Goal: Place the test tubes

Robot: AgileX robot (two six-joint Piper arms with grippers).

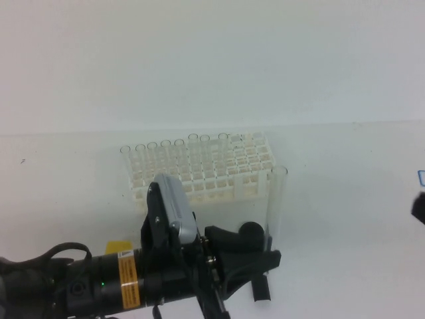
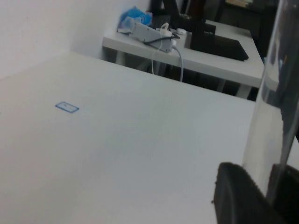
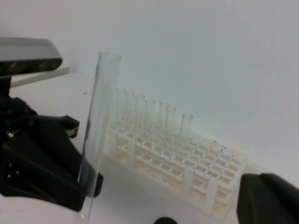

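Note:
A white test tube rack [image 1: 199, 174] stands mid-table, with several clear tubes upright along its far row. My left gripper [image 1: 260, 262] sits just in front of the rack's right end, shut on a clear test tube [image 1: 275, 206] that stands upright. In the left wrist view the test tube [image 2: 270, 116] rises between the dark fingers [image 2: 238, 193]. The right wrist view shows the held test tube [image 3: 99, 135] leaning slightly beside the rack [image 3: 187, 161]. My right gripper [image 1: 419, 207] only shows as a dark edge at the far right of the table, away from the rack.
The white table [image 1: 345, 173] runs back to a white wall. A small blue rectangle mark [image 2: 67, 107] lies on the table to the right. Beyond the table's edge is another bench with a power strip and cables [image 2: 156, 35].

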